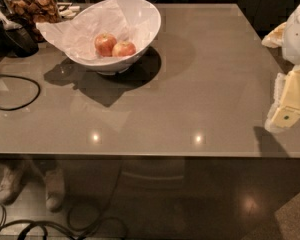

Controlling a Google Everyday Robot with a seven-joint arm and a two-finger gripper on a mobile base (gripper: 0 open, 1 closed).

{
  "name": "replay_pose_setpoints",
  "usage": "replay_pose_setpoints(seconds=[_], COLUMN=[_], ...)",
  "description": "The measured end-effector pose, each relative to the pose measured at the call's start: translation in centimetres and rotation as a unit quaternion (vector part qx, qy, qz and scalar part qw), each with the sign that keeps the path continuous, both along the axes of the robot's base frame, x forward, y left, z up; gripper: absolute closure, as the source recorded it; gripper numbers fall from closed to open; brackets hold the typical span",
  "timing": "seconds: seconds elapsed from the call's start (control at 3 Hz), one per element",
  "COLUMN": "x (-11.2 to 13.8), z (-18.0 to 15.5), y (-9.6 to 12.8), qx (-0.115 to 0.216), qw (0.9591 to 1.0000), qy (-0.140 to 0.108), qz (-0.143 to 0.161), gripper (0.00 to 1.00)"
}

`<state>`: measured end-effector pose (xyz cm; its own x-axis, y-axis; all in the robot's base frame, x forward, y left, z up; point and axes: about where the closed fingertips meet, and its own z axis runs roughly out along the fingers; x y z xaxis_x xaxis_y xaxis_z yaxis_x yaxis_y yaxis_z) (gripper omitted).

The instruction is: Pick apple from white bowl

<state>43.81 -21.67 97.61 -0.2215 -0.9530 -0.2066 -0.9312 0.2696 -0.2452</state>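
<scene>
The white bowl [140,14] stands at the table's back left, lined with crinkled white paper. Two apples lie inside it, side by side. The apple [124,48], paler with yellow-orange skin and a pink blush, is the right one. A deeper red apple [105,44] touches it on the left. My gripper [289,104] is at the right edge of the view, well above the table's right side, far to the right of the bowl and nearer the front. It holds nothing that I can see.
A jar of snacks [32,6] and a dark appliance [17,39] stand left of the bowl. A black cable [20,91] loops on the table's left side. The table's front edge [140,155] runs across the view.
</scene>
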Motion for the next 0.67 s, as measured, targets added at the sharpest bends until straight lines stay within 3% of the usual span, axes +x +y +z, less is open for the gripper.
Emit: replay_pose_setpoints(seconds=[0.33,0.67], x=[0.0,1.3], z=[0.0,0.1], y=[0.0,1.5], qx=[0.0,-0.011], qw=[1.0,0.9997], qy=[0.0,0.007], qz=[0.0,0.019], gripper=[0.0,0.0])
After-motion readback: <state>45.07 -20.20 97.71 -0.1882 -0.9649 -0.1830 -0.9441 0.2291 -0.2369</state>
